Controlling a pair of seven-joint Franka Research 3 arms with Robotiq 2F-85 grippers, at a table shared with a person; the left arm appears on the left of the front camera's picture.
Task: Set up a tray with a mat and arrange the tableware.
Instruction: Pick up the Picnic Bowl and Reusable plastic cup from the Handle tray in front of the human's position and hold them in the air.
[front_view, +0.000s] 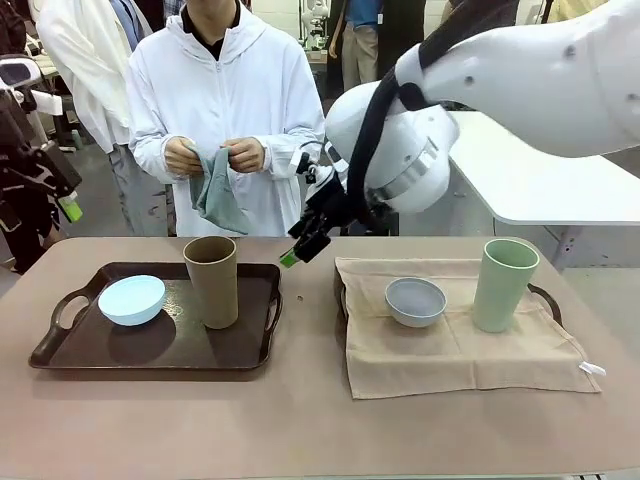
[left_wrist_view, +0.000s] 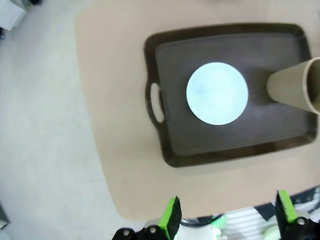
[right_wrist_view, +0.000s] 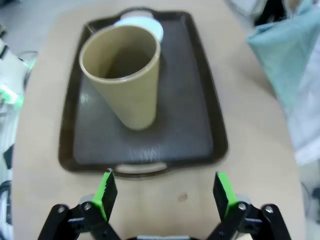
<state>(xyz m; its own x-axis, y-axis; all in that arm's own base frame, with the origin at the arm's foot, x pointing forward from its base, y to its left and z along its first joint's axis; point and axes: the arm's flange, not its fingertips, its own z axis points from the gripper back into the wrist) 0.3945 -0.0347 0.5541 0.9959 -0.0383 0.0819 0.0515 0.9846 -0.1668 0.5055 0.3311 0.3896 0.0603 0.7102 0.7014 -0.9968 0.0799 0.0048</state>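
Observation:
A dark brown tray (front_view: 60, 345) at the table's left holds a pale blue bowl (front_view: 132, 299) and a tan tumbler (front_view: 212, 281). To the right, a beige mat (front_view: 450, 350) lies over a second tray (front_view: 548, 297), with a greyish-white bowl (front_view: 415, 301) and a light green tumbler (front_view: 505, 285) on it. My right gripper (front_view: 297, 250) hovers open between the two trays. In its wrist view, the right gripper (right_wrist_view: 164, 192) faces the tan tumbler (right_wrist_view: 125, 75). My left gripper (front_view: 62, 198) hangs open, high at the left edge. In its own view, the left gripper (left_wrist_view: 229, 215) looks down on the blue bowl (left_wrist_view: 217, 93).
A person in white stands at the far side holding a grey-green cloth (front_view: 215, 195) in both hands, above the table's far edge. The cloth (right_wrist_view: 285, 55) also shows in the right wrist view. Bare tabletop (front_view: 300, 420) runs along the near edge.

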